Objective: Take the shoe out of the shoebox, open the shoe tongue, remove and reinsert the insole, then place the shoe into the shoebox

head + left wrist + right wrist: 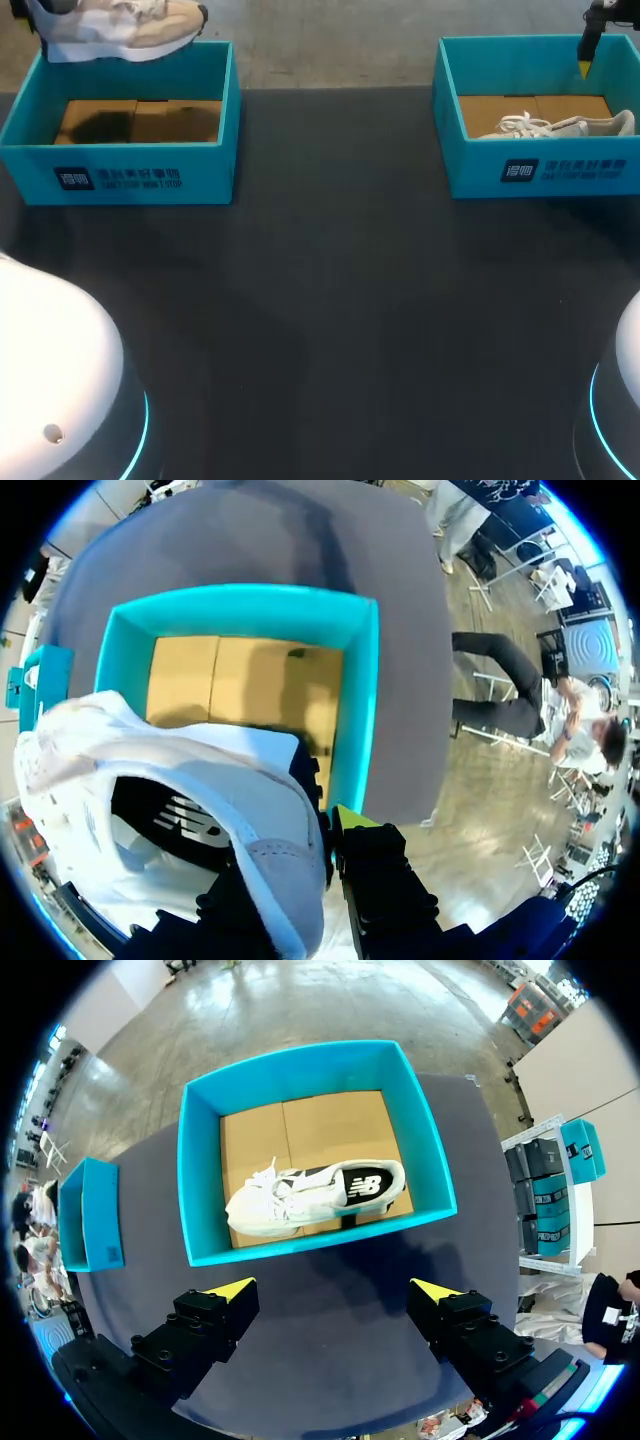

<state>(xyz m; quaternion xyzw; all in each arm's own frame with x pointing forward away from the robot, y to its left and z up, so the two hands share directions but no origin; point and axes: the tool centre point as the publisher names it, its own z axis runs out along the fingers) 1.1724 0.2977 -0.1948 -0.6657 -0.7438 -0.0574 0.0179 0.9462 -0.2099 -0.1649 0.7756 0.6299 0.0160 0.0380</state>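
Observation:
A beige and white shoe (125, 28) hangs above the open left shoebox (120, 170), whose cardboard floor is bare. My left gripper (328, 825) is shut on the rim of this shoe (200, 800) at its opening; only one yellow tip shows, the other is behind the shoe. A second white shoe (555, 126) stands on its sole in the right shoebox (540, 165). My right gripper (332, 1290) hovers open high above that box (200, 1190) and its shoe (310, 1195), with nothing between its fingers. One of its yellow tips (585, 68) shows over the box's back wall.
The two teal boxes stand at the far left and far right of the dark table (330, 300). The white bases of my arms (50, 380) fill the near corners.

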